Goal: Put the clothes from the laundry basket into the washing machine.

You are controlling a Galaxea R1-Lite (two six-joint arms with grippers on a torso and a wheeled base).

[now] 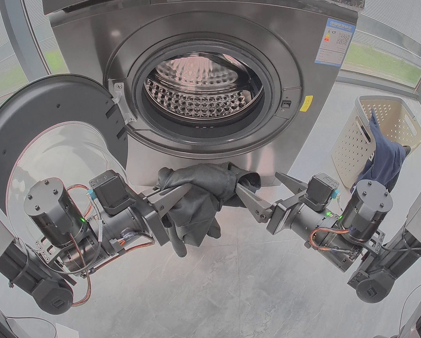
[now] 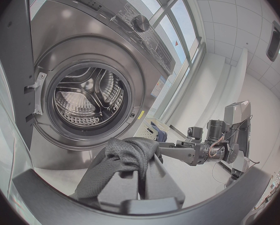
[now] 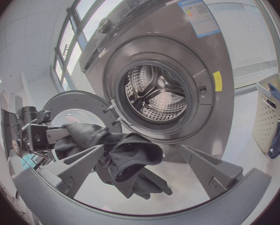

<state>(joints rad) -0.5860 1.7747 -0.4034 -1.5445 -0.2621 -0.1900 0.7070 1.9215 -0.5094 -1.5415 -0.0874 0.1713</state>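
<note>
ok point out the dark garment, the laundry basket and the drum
dark garment [image 1: 205, 184], head view, middle of the bunched cloth
laundry basket [image 1: 350, 149], head view, perforated side wall
drum [image 1: 196, 102], head view, perforated inner wall

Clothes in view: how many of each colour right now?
Dark grey mesh garment, in the left gripper: 1
Navy blue cloth garment, draped over the cream plastic laundry basket: 1
Total: 2
</note>
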